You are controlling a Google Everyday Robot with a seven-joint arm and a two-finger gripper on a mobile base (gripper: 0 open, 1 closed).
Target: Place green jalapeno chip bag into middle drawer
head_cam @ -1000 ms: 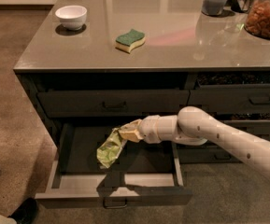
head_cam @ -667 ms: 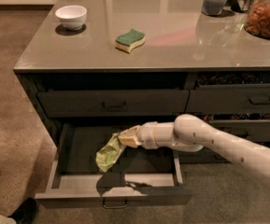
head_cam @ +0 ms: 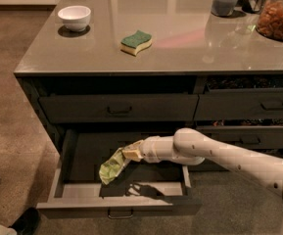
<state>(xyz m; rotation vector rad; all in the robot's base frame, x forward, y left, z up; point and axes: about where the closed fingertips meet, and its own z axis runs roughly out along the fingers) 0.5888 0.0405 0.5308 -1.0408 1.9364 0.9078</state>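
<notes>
The placing step is in hand. The cream two-finger gripper (head_cam: pixel 131 152), poised over the open, wide dark-grey middle drawer (head_cam: pixel 117 207), pinches the top of the crinkled, shiny green jalapeno chip bag (head_cam: pixel 111 166). The limp foil droops inside the deep box, seemingly just off its flat floor. The next move calls for lowering slightly, then letting go.

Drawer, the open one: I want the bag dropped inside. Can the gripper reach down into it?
Likely yes: the drawer is pulled out, and the gripper holds the bag over its floor, unobstructed.
</notes>
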